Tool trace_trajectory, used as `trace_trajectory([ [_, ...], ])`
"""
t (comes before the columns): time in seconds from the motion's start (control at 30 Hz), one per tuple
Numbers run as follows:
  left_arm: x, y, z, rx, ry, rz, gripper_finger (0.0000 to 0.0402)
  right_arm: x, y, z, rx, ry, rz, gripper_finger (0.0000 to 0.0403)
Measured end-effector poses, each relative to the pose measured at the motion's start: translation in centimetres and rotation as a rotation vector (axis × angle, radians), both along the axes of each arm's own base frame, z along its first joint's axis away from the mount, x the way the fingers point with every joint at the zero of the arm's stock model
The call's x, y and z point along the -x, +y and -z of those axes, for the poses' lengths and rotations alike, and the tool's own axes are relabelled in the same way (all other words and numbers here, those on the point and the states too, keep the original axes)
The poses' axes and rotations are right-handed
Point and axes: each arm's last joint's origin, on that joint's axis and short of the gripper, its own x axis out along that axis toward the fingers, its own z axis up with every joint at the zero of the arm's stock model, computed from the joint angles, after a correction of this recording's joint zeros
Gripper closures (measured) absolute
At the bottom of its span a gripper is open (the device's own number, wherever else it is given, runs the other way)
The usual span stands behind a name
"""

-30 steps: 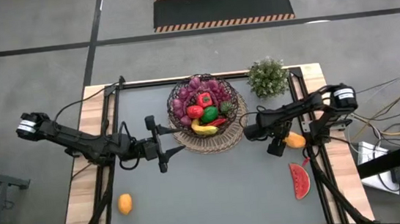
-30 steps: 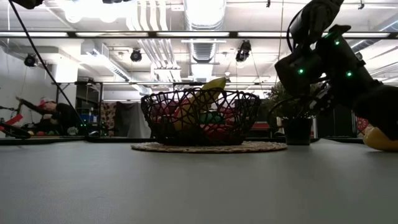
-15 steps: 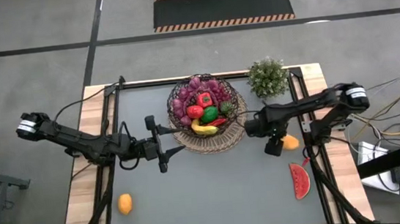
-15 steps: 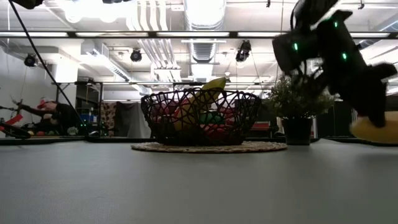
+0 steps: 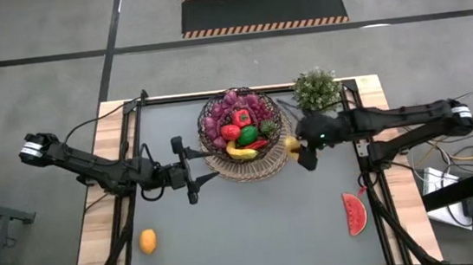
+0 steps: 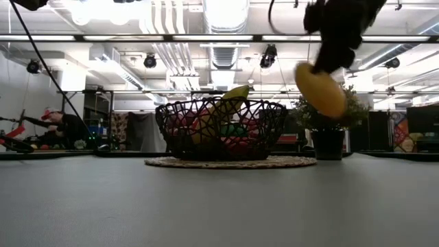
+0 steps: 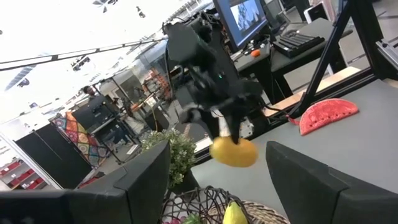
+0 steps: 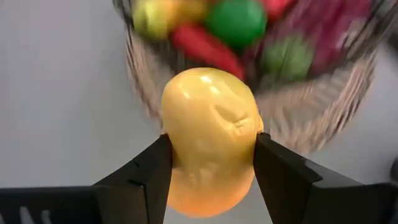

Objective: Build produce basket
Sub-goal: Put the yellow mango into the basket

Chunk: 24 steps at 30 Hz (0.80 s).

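The grey table (image 5: pixel 253 218) sits on a grey floor with a striped black mat (image 5: pixel 264 11). The right gripper (image 8: pixel 211 155) pinches an orange piece (image 6: pixel 320 90) in the air beside the basket (image 5: pixel 245 133). The left gripper (image 5: pixel 195 173) waits nearby, fingers spread. Bright ceiling lights (image 6: pixel 226 14) shine.

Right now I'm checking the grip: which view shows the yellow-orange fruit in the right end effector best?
The right wrist view: the fruit fills it, clamped between both fingers. The low and left wrist views show it hanging, the high view only a sliver.
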Motion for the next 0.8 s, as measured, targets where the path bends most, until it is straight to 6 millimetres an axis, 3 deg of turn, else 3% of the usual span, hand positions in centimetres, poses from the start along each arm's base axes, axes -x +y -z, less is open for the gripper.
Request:
trace_trajectory([
  [0.2, 0.0, 0.0, 0.0, 0.001, -0.004, 0.0, 0.0155, 0.3, -0.4, -1.9, 0.167, -0.264, 0.042, 0.0215],
  [0.43, 0.0, 0.0, -0.1, 0.004, -0.013, 0.0, 0.0155, -1.5, -0.8, -0.8, 0.267, -0.553, 0.137, 0.0215],
  [0.6, 0.0, 0.0, -0.1, 0.003, -0.012, 0.0, 0.0155, -2.9, -1.1, 1.5, 0.308, -0.619, 0.194, 0.0215],
  [0.8, 0.0, 0.0, -0.1, 0.003, -0.012, 0.0, 0.0155, -4.5, -1.4, 4.9, 0.348, -0.544, 0.282, 0.0215],
])
